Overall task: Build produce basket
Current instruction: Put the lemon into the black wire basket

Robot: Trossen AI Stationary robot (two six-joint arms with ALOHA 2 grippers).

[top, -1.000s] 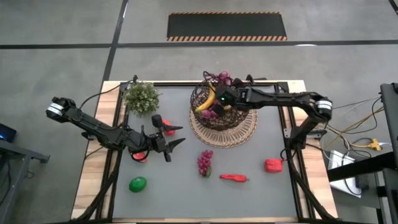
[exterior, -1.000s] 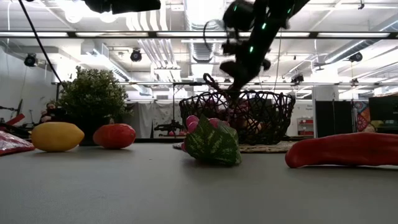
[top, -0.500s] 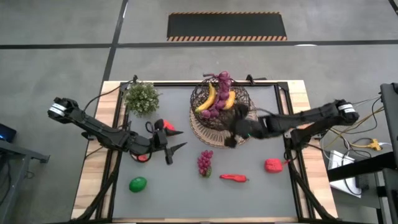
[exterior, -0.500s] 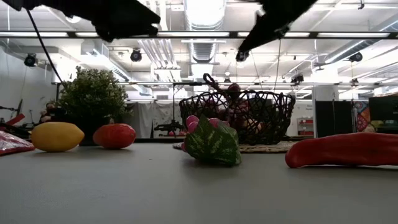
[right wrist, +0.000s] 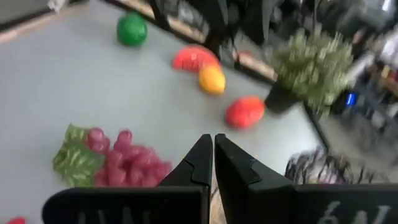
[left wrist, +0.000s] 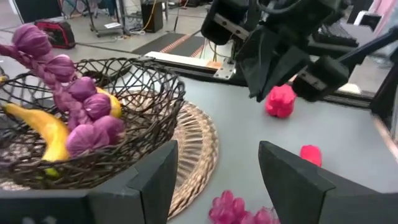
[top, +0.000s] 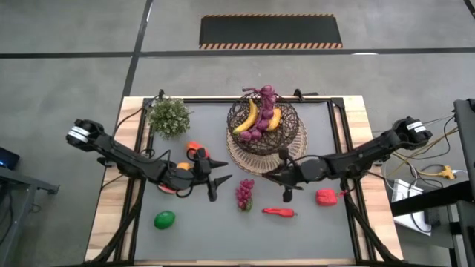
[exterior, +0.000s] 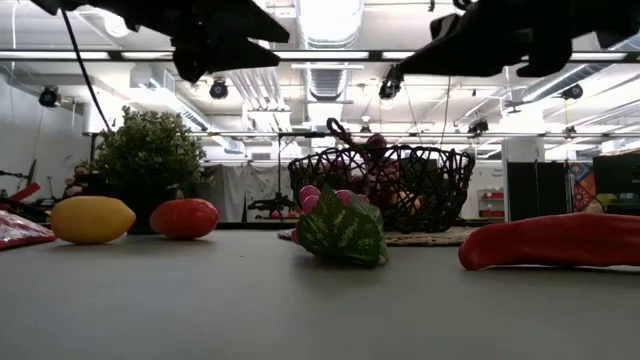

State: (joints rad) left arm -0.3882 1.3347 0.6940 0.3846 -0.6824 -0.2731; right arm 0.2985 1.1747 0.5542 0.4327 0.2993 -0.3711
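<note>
Tabletop (top: 312, 222) centre: closed right end effector (top: 266, 176) and open, empty left end effector (top: 215, 180) are converging near grapes (top: 244, 193), risking collision.

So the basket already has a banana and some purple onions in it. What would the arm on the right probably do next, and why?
Probably open its fingers and drop toward the loose grape bunch. The right gripper is shut and empty, hovering just in front of the basket, and that bunch lies on the table close beside it. The left gripper, open, hangs on the bunch's other side, so either could take it.

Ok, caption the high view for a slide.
Both arms hover over the table; banana and purple onions sit in the basket.
</note>
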